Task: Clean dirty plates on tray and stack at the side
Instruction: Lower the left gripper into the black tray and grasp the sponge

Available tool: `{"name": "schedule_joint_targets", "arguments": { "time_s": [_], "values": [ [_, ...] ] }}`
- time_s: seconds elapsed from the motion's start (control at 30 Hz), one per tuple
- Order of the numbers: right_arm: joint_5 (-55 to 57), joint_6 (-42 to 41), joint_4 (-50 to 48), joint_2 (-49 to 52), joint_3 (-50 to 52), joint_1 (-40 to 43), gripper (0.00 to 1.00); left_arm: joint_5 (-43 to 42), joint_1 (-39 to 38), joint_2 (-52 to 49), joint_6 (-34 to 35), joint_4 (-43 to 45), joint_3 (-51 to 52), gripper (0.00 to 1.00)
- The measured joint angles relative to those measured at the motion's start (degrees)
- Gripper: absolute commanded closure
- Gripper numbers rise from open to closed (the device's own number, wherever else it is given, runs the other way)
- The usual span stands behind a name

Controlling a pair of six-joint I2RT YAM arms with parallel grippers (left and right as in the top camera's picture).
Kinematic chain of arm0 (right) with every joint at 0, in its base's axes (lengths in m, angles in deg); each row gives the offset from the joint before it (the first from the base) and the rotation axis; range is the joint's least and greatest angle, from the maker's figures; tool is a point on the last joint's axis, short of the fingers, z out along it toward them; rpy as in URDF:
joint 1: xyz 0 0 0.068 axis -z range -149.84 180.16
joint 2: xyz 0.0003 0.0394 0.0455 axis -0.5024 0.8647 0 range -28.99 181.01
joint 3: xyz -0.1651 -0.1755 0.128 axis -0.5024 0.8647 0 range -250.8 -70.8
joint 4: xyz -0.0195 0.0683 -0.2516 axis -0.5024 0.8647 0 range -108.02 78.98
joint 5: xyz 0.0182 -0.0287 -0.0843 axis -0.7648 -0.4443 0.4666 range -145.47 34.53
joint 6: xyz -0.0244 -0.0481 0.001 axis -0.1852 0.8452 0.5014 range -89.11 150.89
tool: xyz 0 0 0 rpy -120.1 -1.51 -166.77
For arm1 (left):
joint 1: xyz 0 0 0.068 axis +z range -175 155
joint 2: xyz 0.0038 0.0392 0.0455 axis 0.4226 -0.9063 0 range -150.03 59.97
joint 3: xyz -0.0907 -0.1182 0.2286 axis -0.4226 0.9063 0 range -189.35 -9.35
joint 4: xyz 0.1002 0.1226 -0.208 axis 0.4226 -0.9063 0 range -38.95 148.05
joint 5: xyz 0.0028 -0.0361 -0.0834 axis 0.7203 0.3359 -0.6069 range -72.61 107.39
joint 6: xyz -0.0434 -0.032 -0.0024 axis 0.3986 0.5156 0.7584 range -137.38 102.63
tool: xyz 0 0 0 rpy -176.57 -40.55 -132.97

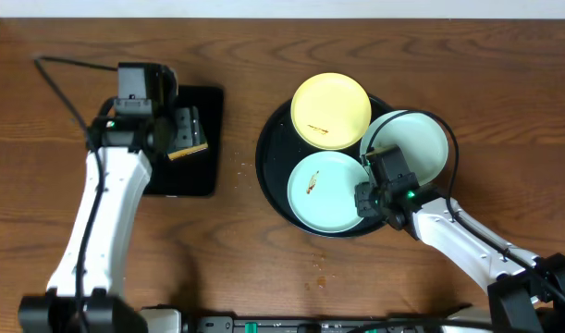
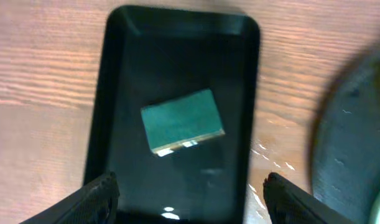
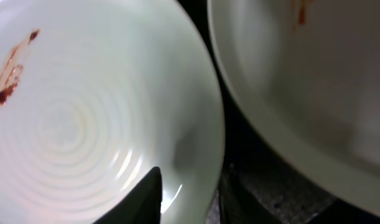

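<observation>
The round black tray [image 1: 269, 176] holds three dirty plates: a pale yellow one [image 1: 330, 109] at the back with a brown smear, a mint-white one [image 1: 419, 148] on the right, and a mint-white one [image 1: 321, 194] in front with a smear. In the right wrist view the front plate [image 3: 84, 118] and the right-hand plate [image 3: 301, 81] fill the picture. My right gripper [image 3: 193, 180] stands slightly open astride the front plate's right rim, one finger [image 3: 146, 199] over its inner face. My left gripper [image 2: 190, 199] hangs open above a green sponge [image 2: 182, 120].
The sponge lies in a small rectangular black tray [image 1: 201, 176] at the left of the wooden table. A few crumbs [image 1: 319, 268] lie on the wood in front of the round tray. A black cable [image 1: 65, 69] runs along the back left.
</observation>
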Motion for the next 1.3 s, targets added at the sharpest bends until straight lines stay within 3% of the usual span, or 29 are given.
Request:
{"name": "schedule_joint_targets", "arguments": {
  "time_s": [0.13,0.27,0.37,0.77,1.0,1.07,1.3],
  "values": [
    [-0.76,0.09,0.22,0.00,-0.02,0.00,0.64,4.09,0.07,-4.61,-1.77,4.24,0.13,0.29],
    [-1.22,0.09,0.22,0.00,-0.02,0.00,0.61,6.34,0.44,-9.57,-4.46,9.03,0.13,0.66],
    [-1.42,0.09,0.39,0.00,-0.02,0.00,0.58,6.97,0.85,-13.16,-6.60,11.69,0.13,0.80],
    [-1.44,0.09,0.46,0.00,0.00,0.00,0.57,7.50,6.84,-20.33,-8.07,14.82,0.13,0.80],
    [-1.44,0.09,0.48,0.00,-0.02,0.00,0.56,1.70,8.46,-21.05,-7.87,15.34,0.13,0.81],
    [-1.44,0.09,0.46,0.00,-0.02,0.00,0.55,0.48,8.39,-21.05,-7.48,15.58,0.13,0.92],
    [-1.44,0.09,0.48,0.00,-0.02,0.00,0.55,-1.20,8.39,-21.05,-7.65,16.61,0.13,0.92]
  ]
}}
